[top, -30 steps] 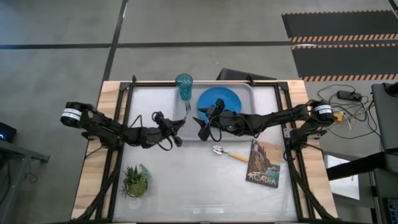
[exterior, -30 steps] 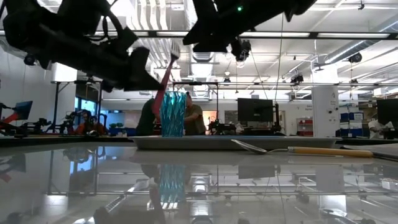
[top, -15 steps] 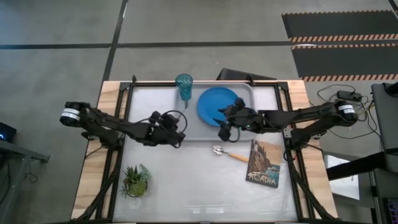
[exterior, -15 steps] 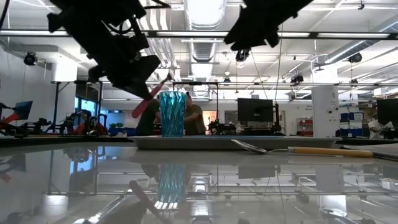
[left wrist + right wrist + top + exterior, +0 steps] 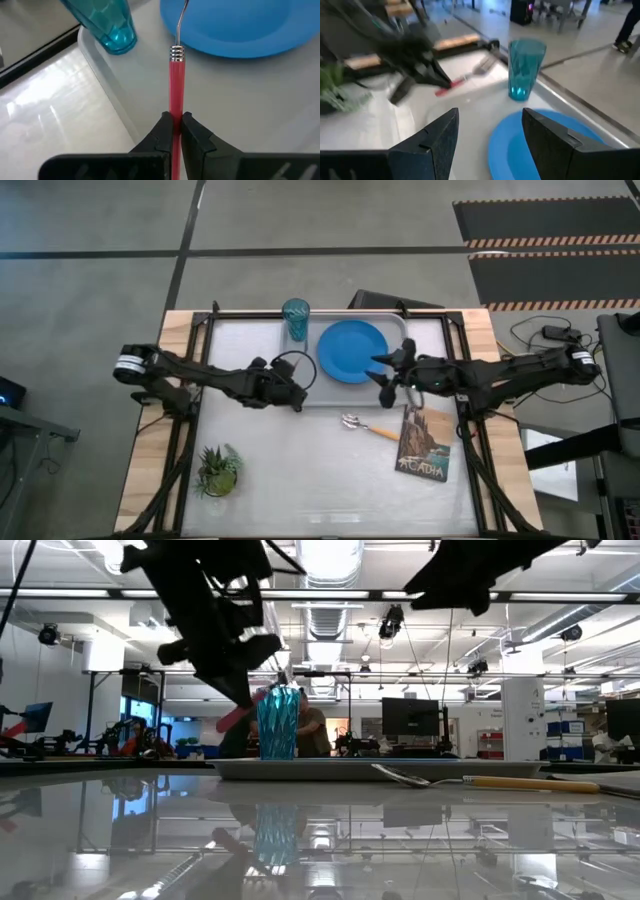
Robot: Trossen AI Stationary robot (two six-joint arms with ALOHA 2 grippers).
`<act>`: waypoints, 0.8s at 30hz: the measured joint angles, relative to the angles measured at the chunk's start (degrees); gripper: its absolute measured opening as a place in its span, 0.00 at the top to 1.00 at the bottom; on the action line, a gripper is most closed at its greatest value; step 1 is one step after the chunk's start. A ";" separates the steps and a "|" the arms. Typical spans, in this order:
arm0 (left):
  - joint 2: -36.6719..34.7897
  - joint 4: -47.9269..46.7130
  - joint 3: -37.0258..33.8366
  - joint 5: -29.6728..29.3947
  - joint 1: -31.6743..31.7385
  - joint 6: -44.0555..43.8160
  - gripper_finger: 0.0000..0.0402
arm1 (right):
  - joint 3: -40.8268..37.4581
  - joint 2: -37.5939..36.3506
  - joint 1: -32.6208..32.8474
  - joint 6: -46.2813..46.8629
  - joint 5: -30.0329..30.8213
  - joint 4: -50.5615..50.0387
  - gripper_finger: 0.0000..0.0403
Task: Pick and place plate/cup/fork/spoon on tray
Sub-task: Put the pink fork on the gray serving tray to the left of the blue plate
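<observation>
My left gripper is shut on the pink-handled fork at the light grey tray's near left part. The fork points over the tray toward the bright blue plate. Its tines run out of the left wrist view. The plate lies flat in the tray. The teal cup stands upright at the tray's far left corner. The orange-handled spoon lies on the table just in front of the tray. My right gripper is open and empty by the plate's right edge. My left gripper pinches the fork's pink handle between its two fingers, back from the ribbed metal collar. The fingers cross the handle and slant in from the table's near left. The fork sticks out ahead of the fingers over the tray, at a low slant.
A dark picture book lies on the table at the near right, beside the spoon. A small potted green plant stands near the table's near left corner. People and furniture show in the room beyond the table.
My left gripper has tipped the fork from steeply upright, tines up, down to a low slant and brought it lower beside the cup. My right gripper has drawn back toward the table's right edge, from the plate's left side to its right side, still open.
</observation>
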 joint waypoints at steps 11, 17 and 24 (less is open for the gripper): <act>3.92 0.04 2.24 10.46 5.40 -1.68 1.00 | -4.77 -9.31 1.33 -1.10 -0.07 0.92 0.48; 4.00 -0.11 2.57 13.66 6.24 -3.12 0.92 | -5.23 -10.79 1.32 -1.86 -0.07 0.99 0.48; 4.02 0.03 2.22 14.90 6.67 -4.30 0.80 | -5.23 -10.62 1.32 -2.43 -0.08 0.78 0.48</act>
